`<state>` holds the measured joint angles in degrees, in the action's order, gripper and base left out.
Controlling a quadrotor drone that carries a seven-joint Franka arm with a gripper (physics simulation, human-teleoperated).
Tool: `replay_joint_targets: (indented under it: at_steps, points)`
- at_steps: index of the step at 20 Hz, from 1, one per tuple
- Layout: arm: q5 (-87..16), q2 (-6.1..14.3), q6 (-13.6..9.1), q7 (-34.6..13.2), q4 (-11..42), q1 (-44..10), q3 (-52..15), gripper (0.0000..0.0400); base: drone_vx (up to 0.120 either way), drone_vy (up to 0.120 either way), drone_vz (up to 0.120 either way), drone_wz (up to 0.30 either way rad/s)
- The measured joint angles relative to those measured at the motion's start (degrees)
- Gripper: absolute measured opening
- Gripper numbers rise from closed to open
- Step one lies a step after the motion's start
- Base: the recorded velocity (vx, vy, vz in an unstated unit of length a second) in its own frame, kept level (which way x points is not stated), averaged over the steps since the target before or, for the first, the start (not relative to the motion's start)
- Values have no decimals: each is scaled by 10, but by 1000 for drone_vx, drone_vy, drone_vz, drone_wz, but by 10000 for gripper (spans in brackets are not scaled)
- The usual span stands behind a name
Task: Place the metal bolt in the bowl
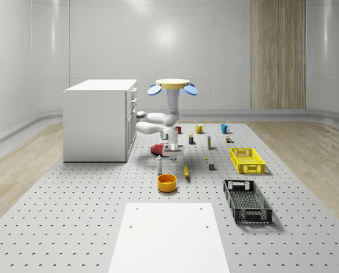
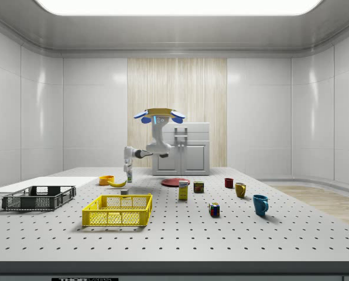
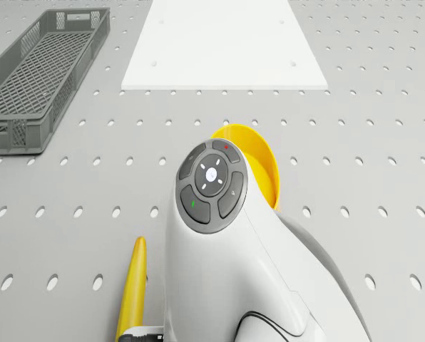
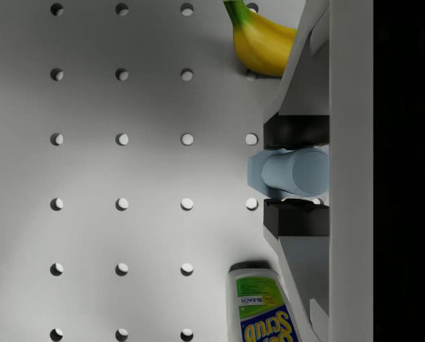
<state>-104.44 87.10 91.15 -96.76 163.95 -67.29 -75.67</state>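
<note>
Bolt (image 4: pixel 292 172), pale blue-grey and cylindrical with a hexagonal head, sits clamped between the two dark pads (image 4: pixel 296 131) of the tool (image 4: pixel 295 174) in the wrist view, so I judge the pickup done and the carry and release into the bowl (image 1: pixel 166 182) not yet done. In the whole-scene view the drone (image 1: pixel 172 86) hovers above the perforated bench (image 1: pixel 73 199), just beside the white cabinet (image 1: pixel 100 119), with the arm folded down and the tool hanging above the surface, short of the orange bowl, which stands nearer the camera. The wrist view alone reveals the grip: it also catches the end of a banana (image 4: pixel 262 43) on one side of the tool and the top of a bleach bottle (image 4: pixel 259 303) on the other, with bare bench under the bolt, so the tool is not over the bowl. The drone view looks past the arm's last link to the bowl's yellow-orange rim (image 3: pixel 259 160), partly hidden, close ahead of the arm, with the white board (image 3: pixel 223 43) and the dark crate (image 3: pixel 41 78) beyond. The side view gives the height: the tool hangs clear above the bench, near the bowl and banana.
</note>
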Motion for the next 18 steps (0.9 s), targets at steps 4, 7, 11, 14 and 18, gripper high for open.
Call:
replay_joint_targets:
  at_steps: [4, 7, 11, 14, 18]
  points:
    - [1, 1, 1, 0, 0, 0, 0, 100, 120, -80, 0, 0]
    - [1, 3, 2, -1, 0, -1, 0, 100, 120, -80, 0, 0]
    - [2, 4, 4, -1, 0, -1, -1, 100, 120, 0, 0, 0]
    - [2, 5, 5, -1, 0, -1, -1, 100, 120, 0, 0, 0]
    - [2, 6, 6, -1, 0, -2, -1, 100, 120, 0, 0, 0]
